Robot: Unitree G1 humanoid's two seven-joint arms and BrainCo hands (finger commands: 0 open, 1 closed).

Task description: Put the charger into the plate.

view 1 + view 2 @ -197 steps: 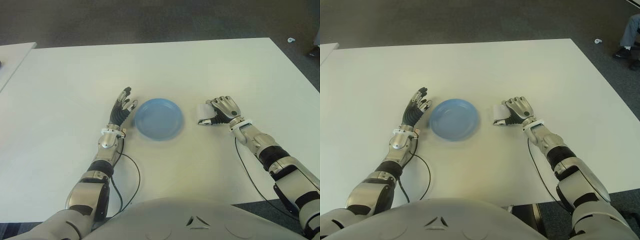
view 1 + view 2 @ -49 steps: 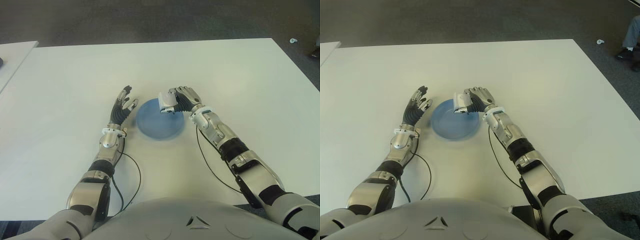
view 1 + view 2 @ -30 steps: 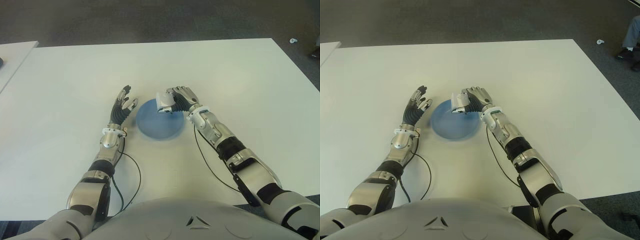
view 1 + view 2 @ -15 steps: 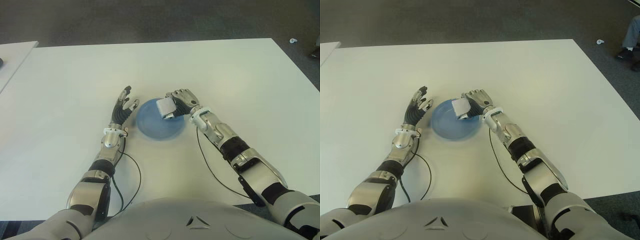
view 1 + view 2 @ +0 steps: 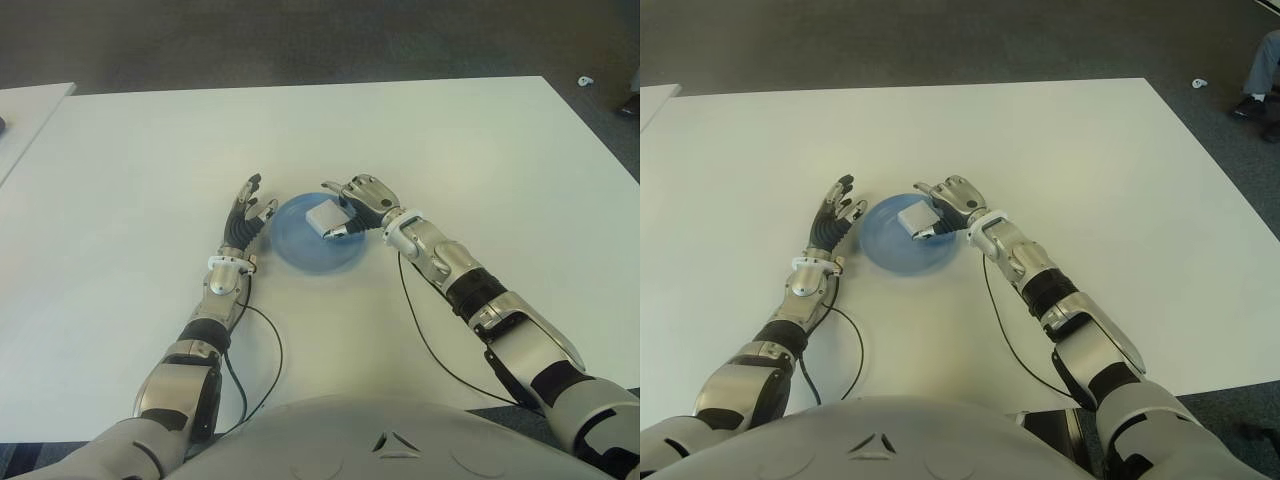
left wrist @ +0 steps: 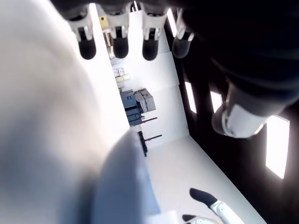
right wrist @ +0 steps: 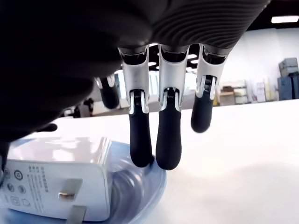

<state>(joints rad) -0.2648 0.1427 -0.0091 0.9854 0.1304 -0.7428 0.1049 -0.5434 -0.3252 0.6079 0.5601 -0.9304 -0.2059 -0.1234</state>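
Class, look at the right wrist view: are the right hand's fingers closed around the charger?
No, the fingers hang straight and open beside the charger, which sits in the plate.

Head stereo pair overlooking table (image 5: 480, 130), close wrist cameras, plate (image 5: 300, 250) shared

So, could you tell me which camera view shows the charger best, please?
The right wrist view: the charger fills the near corner, label and prong readable, inside the plate. Both eye views show a small white block; the left wrist view barely catches it.

White table (image 5: 450, 140); second table (image 5: 25, 105) far left; small white scrap (image 5: 583, 80), maybe litter.
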